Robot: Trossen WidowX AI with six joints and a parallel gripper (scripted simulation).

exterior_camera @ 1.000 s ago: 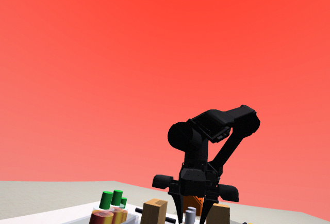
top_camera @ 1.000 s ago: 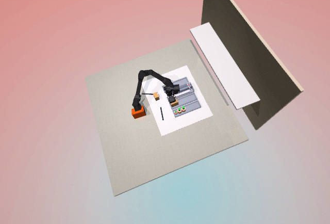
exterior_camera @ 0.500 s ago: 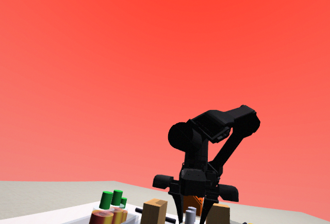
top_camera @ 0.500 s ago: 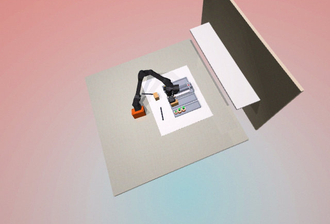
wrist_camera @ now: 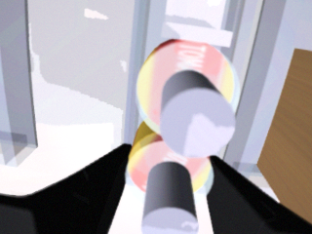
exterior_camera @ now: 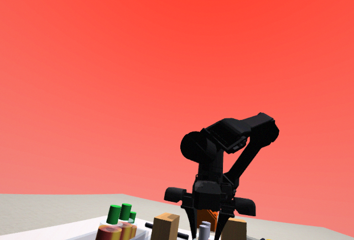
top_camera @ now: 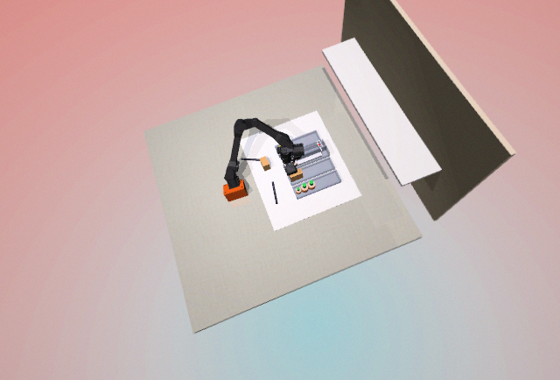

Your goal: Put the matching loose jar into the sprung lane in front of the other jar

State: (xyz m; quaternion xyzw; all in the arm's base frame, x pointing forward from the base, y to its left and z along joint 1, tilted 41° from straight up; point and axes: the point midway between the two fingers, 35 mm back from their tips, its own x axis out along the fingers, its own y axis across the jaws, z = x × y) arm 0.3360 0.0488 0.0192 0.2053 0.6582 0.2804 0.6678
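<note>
The gripper is part-way open, its fingers closed on the near grey-capped jar, which sits at the front end of the lane; whether its base meets the lane floor cannot be told. In the wrist view, the second grey-capped jar, with similar red and yellow colouring, stands just beyond, toward 12 to 1 o'clock, between the lane's side walls; the jars overlap in this view, and contact is unclear. Clock directions below are taken from the gripper in the top view. A wooden block stands near at 5 o'clock, with three green-capped jars farther along that direction. A second wooden block occupies 9 o'clock, a dark rod 7 o'clock, and the orange base 8 o'clock on the tabletop.
</note>
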